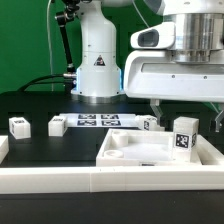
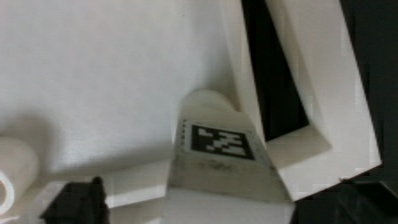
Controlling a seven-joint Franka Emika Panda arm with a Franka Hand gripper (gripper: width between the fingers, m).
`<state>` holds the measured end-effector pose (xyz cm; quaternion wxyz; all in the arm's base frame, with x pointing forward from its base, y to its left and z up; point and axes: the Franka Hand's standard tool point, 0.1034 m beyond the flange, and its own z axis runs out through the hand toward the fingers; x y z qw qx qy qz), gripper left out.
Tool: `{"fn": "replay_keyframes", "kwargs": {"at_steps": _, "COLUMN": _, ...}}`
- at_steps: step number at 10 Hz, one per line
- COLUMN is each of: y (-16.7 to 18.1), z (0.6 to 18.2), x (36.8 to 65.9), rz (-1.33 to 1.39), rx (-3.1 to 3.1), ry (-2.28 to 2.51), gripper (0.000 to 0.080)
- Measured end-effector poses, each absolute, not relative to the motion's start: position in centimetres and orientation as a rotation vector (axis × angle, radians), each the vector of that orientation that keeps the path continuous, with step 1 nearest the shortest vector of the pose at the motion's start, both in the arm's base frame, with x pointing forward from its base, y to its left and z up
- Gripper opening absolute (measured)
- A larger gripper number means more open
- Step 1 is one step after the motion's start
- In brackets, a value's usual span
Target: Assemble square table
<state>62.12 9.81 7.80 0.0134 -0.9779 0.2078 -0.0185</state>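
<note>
Fingers spread wide above the square table, seemingly holding nothing

Smooth white plastic with a faint sheen forms the square table slab and small leg blocks; matt black covers the table; printed black-and-white tag looks flat, paper-like

A black surface fills the exterior view's lower half from nine o'clock to three o'clock, lit evenly from above, while behind it at eleven o'clock dark cables trail before a solid green backdrop.
</note>
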Motion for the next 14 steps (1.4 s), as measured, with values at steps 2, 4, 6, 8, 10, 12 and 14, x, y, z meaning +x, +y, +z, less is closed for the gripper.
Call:
{"fn": "replay_keyframes", "kwargs": {"at_steps": 2, "y": 9.9, "z": 7.7, "x": 62.1, "rz": -0.071, "rx": -3.059, "ry": 0.597, "gripper": 0.0649}}
{"fn": "replay_keyframes", "kwargs": {"at_steps": 4, "y": 10.6, "z": 7.3, "x": 61.7, "rz": -0.101, "rx": -3.093, "ry": 0.404, "gripper": 0.0649}}
{"fn": "replay_keyframes", "kwargs": {"at_steps": 6, "y": 11.1, "z": 7.2, "x": 61.5, "rz": -0.103, "rx": -3.114, "ry": 0.200, "gripper": 0.0649}}
{"fn": "replay_keyframes", "kwargs": {"at_steps": 8, "y": 11.3, "z": 7.4, "x": 61.4, "rz": -0.100, "rx": -3.110, "ry": 0.225, "gripper": 0.0649}}
{"fn": "replay_keyframes", "kwargs": {"at_steps": 10, "y": 11.2, "z": 7.2, "x": 61.3, "rz": -0.096, "rx": -3.111, "ry": 0.227, "gripper": 0.0649}}
{"fn": "replay_keyframes", "kwargs": {"at_steps": 12, "y": 11.3, "z": 7.1, "x": 61.2, "rz": -0.097, "rx": -3.111, "ry": 0.232, "gripper": 0.0649}}
{"fn": "replay_keyframes", "kwargs": {"at_steps": 14, "y": 12.0, "z": 7.4, "x": 59.4, "rz": -0.113, "rx": -3.104, "ry": 0.234, "gripper": 0.0649}}
